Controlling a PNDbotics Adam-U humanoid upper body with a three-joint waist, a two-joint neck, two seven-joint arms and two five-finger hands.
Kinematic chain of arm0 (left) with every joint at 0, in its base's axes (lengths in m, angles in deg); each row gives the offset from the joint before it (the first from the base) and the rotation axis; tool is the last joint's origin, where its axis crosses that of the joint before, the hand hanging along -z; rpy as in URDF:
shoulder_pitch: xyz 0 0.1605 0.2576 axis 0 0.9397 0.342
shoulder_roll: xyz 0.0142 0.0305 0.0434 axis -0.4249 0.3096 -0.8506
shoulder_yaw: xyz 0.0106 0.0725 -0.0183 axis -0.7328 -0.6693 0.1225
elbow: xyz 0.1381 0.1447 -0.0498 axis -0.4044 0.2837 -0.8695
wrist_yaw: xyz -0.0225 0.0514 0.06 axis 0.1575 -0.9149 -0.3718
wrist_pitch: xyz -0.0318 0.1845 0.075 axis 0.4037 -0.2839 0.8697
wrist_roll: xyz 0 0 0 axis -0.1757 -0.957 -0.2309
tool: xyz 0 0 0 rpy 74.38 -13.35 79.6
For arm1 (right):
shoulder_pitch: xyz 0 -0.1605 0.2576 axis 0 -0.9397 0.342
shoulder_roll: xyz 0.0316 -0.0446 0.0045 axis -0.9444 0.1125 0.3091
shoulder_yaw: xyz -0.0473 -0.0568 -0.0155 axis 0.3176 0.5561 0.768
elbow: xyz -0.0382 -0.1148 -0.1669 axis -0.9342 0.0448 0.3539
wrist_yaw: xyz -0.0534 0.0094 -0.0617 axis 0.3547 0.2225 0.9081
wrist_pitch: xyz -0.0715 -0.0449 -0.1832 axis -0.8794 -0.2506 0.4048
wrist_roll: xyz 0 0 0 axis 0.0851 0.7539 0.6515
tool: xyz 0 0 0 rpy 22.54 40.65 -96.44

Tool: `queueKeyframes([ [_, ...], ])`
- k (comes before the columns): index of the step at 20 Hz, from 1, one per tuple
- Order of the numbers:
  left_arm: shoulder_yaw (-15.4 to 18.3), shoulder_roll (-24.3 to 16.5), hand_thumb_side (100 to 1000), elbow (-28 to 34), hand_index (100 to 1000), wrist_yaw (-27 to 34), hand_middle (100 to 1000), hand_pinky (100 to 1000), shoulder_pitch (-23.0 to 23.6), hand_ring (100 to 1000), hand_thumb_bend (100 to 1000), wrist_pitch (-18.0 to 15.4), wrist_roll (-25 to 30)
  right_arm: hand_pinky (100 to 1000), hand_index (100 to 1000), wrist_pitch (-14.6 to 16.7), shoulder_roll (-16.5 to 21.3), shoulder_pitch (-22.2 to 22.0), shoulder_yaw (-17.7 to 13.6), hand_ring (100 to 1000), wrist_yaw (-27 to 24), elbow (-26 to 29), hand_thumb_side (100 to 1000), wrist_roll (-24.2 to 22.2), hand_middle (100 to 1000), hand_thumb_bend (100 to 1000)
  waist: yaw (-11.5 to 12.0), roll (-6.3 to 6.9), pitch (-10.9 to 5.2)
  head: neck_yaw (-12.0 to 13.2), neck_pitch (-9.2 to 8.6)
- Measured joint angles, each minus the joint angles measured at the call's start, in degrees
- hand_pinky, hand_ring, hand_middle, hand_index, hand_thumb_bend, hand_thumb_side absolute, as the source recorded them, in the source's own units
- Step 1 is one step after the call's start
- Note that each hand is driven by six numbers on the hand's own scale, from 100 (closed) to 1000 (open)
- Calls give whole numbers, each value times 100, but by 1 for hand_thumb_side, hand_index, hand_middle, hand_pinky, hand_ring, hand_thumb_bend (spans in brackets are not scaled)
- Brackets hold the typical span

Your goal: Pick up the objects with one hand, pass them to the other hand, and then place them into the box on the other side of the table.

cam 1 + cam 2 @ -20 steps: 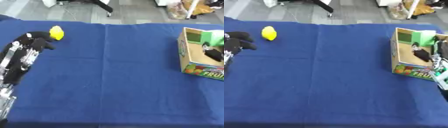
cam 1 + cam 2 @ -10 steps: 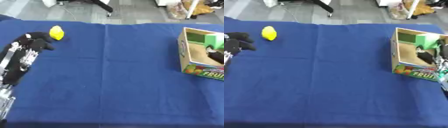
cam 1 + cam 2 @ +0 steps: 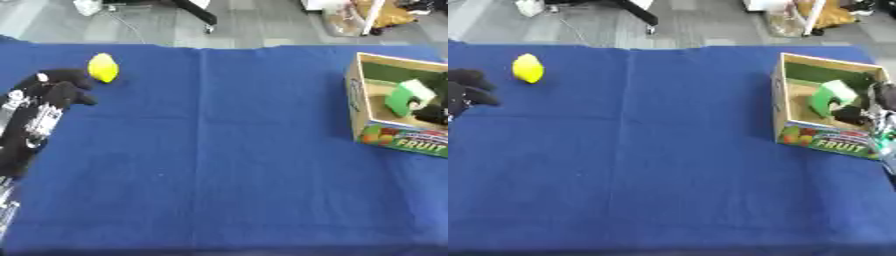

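Box [image 3: 395, 142] of cardboard, printed "FRUIT" on its front wall, stands open-topped on the blue-covered table [image 3: 219, 165] at the robot's right side. All other places are given from this box. Spread under it and running well off to its left is the blue cloth, which covers the whole tabletop. Far to the box's left, at the opposite edge of the table, hovers the robot's left hand [image 3: 54, 90], black, with its fingers spread and nothing inside them. At the box's right wall, reaching in over the rim, is the right hand [image 3: 866, 111]; its dark fingers sit against a green object [image 3: 828, 97] that leans inside the box, but whether they close on it cannot be told. Far left of the box and a little farther back, just beyond the left hand, rests a yellow object [image 3: 103, 67], apart from the fingers.
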Motion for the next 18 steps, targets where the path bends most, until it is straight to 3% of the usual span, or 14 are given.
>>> queueKeyframes([
  [5, 1, 0, 693, 0, 776, -3, 631, 771, 10, 607, 330, 3, 8, 372, 1000, 17, 82, -4, -63, 310, 98, 90, 100, -334, 297, 200, -11, 0, 0, 0, 0],
  [9, 1, 0, 694, 0, 777, -4, 630, 773, 25, 607, 328, 9, 19, 384, 1000, 33, 119, -5, -88, 316, 205, 147, 261, -393, 303, 284, -16, 0, 0, 0, 0],
  [11, 1, 0, 695, 0, 777, -4, 630, 771, 34, 606, 326, 10, 20, 386, 1000, 59, 141, -7, -101, 313, 265, 194, 279, -402, 299, 284, -16, 0, 0, 0, 0],
  [16, 28, 1, 687, 0, 774, -17, 624, 769, 44, 599, 332, 20, 10, 355, 1000, 149, 237, -143, -173, 278, 242, 567, 290, -339, 265, 212, -23, 0, 0, 6, 0],
  [18, 59, 1, 679, 0, 772, -43, 621, 767, 47, 593, 334, 33, -16, 337, 1000, 186, 297, -279, -228, 263, 104, 935, 361, -213, 250, 142, -25, 0, 0, 16, 0],
])
